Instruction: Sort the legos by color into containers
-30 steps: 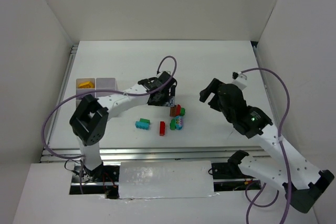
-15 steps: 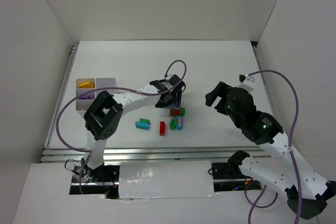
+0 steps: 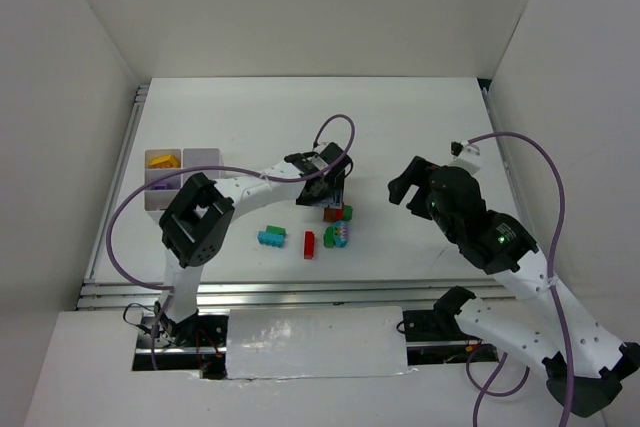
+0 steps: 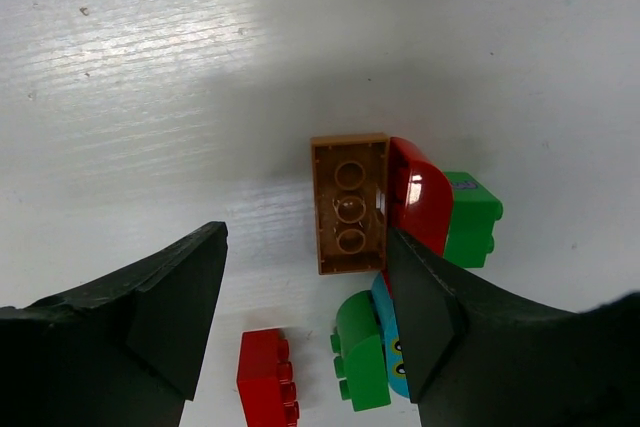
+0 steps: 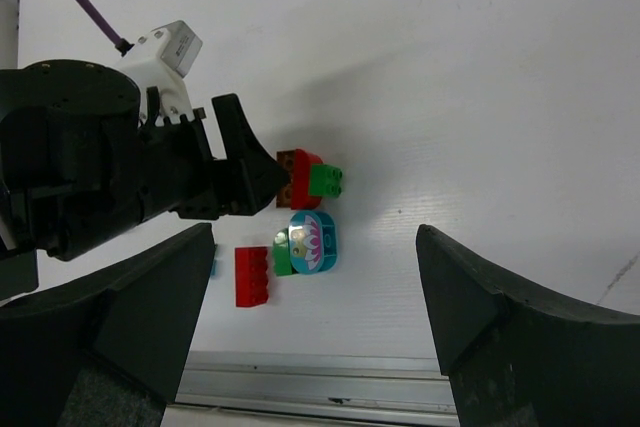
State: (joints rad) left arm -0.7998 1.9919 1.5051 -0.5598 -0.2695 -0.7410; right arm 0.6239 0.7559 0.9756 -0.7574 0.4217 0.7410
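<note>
Nearest you, a ridged metal rail (image 3: 300,292) edges the white table (image 3: 400,117). On the near side of your left gripper (image 4: 300,257), behind its fingertips, lie a red brick (image 4: 268,379) and a green brick (image 4: 360,352) touching a teal oval piece (image 4: 397,347). A teal brick (image 3: 271,237) sits further out to the gripper's left.

The left jaws are spread and grasp nothing. An orange-brown brick (image 4: 350,202), hollow side up, lies on the table at their opening, close to the right finger (image 4: 430,317). Crowding that finger are a rounded red piece (image 4: 418,192), touching the brick's long side, and a second green brick (image 4: 470,217) beyond it.

Your right gripper (image 3: 405,179) hangs well to the right of the pile, jaws wide and holding nothing.

Well off to the left of the left jaws, the white tray (image 3: 203,159) is partly hidden by the left arm (image 3: 240,187). A yellow brick (image 3: 160,160) lies in its far-left compartment. White walls (image 3: 300,7) close in the far side and both flanks.
</note>
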